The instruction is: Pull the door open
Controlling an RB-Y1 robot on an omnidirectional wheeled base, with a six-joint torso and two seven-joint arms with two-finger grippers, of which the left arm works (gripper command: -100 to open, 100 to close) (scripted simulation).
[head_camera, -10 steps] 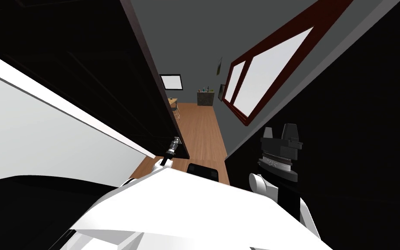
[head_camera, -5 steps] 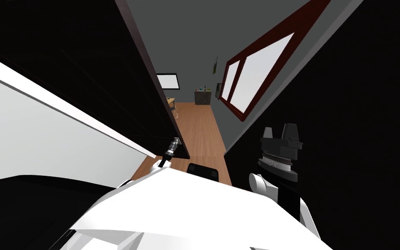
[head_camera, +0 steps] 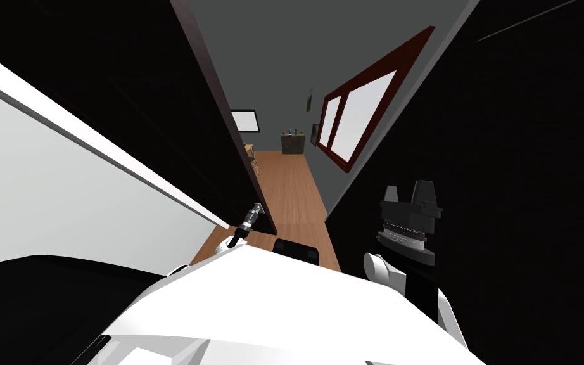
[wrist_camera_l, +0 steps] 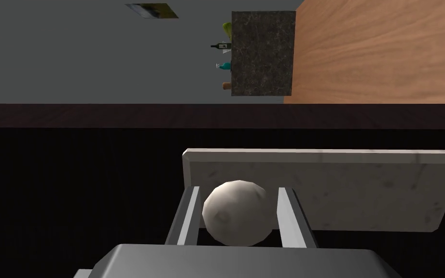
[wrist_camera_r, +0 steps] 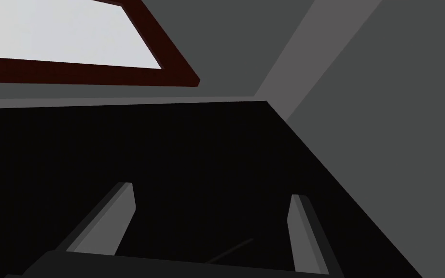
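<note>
Fingers [wrist_camera_l: 190, 215] grip door knob [wrist_camera_l: 236, 212]; speckled cabinet [wrist_camera_l: 263, 53] stands beyond.

knob [wrist_camera_l: 236, 212] on plate [wrist_camera_l: 361, 193], plate on door [wrist_camera_l: 72, 193]

We see a near-black flat door [head_camera: 158, 114] with a dark reddish-brown strip along its edge. Its round off-white knob [wrist_camera_l: 236, 217] is mottled faintly grey-beige, and the pale cream rectangular plate [wrist_camera_l: 361, 193] behind it carries light marbling. Our left gripper [wrist_camera_l: 238, 189] has light grey fingers on a mid-grey body; our right gripper [wrist_camera_r: 212, 192] shows the same grey blades on a darker box. The warm brown plank floor [head_camera: 294, 190] has wood grain. The dark grey walls [head_camera: 272, 51] are plain. The deep red window frame [head_camera: 379, 68] surrounds whitish panes. The dark square cabinet [wrist_camera_l: 262, 53] is speckled like stone.
</note>
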